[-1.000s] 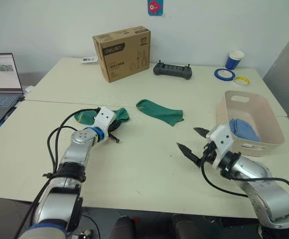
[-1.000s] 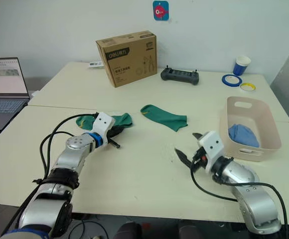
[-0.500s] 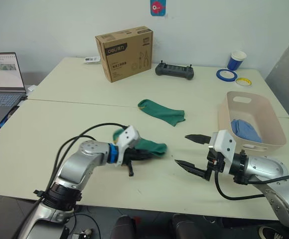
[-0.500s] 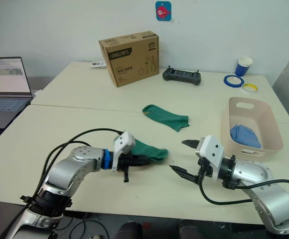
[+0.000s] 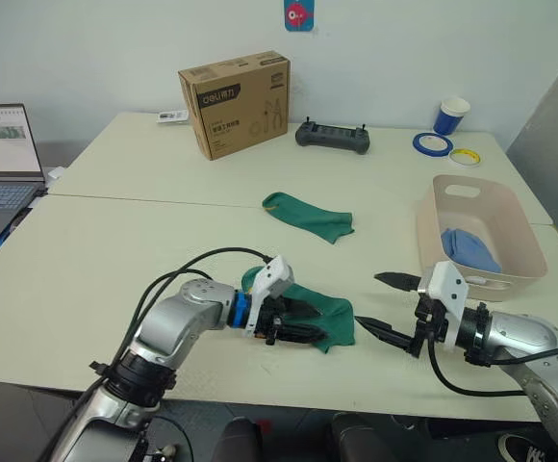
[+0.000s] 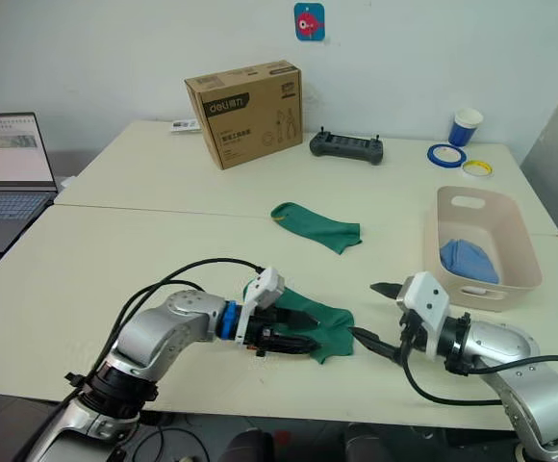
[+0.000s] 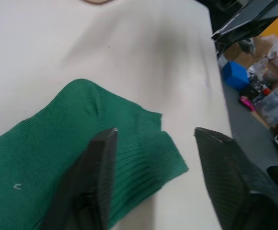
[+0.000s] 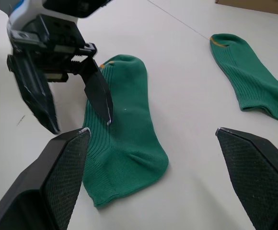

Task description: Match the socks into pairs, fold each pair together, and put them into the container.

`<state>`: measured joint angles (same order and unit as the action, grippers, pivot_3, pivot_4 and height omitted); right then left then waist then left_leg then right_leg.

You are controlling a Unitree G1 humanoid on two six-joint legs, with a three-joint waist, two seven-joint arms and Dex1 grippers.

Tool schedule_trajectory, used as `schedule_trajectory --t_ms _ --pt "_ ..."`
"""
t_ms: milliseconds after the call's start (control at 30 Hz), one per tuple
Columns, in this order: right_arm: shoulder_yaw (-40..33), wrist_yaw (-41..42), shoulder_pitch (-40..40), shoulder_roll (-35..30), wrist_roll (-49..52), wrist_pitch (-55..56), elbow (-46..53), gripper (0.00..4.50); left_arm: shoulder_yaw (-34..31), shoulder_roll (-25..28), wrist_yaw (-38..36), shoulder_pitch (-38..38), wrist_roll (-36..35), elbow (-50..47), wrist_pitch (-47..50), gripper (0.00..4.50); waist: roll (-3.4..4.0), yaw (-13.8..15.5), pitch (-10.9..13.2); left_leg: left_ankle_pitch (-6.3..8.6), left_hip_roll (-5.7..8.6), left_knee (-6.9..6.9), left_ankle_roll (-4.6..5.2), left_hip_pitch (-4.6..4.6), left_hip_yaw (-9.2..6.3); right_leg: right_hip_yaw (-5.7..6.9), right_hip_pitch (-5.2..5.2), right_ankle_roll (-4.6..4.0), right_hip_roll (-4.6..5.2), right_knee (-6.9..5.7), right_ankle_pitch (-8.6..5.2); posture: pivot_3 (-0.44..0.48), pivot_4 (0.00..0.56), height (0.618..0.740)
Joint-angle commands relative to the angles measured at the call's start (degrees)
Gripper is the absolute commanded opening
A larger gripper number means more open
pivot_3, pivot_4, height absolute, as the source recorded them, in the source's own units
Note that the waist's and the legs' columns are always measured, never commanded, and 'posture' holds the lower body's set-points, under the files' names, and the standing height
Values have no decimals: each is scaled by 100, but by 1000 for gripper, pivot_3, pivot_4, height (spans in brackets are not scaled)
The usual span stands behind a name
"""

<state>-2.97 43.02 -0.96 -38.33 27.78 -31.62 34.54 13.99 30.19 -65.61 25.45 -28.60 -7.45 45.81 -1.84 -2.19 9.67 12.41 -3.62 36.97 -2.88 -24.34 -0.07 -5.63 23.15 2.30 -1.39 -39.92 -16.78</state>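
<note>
Since a second ago, the left gripper has dragged one dark green sock from the left in toward the table's middle and let go; its fingers now stand apart over the sock. The right gripper has swung in just right of it, jaws wide and empty. A second green sock lies farther back, well apart. The pink container on the right holds a folded blue pair. To do this well, fetch the far sock next and lay it squarely on the near one, cuffs aligned, before folding.
</note>
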Motion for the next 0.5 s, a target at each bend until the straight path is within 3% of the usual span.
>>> schedule_trajectory --t_ms 33,67,167,267,500 --pt "-129 -352 -186 130 58 -196 96 4500 -969 117 292 485 -51 740 -515 4173 0 20 0 0 0 0 0 0 -1 1 0 0 0 0 0 0 150 740" --pt "53 -411 -299 78 -196 -140 69 4500 -1008 148 423 596 269 1208 -1073 4462 0 27 0 0 1 1 0 0 -3 4 0 0 0 -1 0 0 150 740" --pt "415 -511 -461 127 -515 -11 52 4500 -875 102 763 815 1177 2286 -2773 4462 4 23 -2 0 2 -2 0 2 7 -6 1 -1 0 4 0 0 150 740" --pt "699 -748 -350 279 -763 -106 -30 4500 -947 -231 1109 1070 1403 3070 -3168 4462 1 45 -1 0 3 0 0 -3 7 -4 1 -2 3 9 0 0 150 740" --pt "1078 -1048 -28 637 -923 -600 -262 4500 -572 -95 811 1104 2005 3736 -3412 4462 -7 36 4 0 -1 -1 0 -6 1 2 5 -2 -2 2 1 0 150 740"
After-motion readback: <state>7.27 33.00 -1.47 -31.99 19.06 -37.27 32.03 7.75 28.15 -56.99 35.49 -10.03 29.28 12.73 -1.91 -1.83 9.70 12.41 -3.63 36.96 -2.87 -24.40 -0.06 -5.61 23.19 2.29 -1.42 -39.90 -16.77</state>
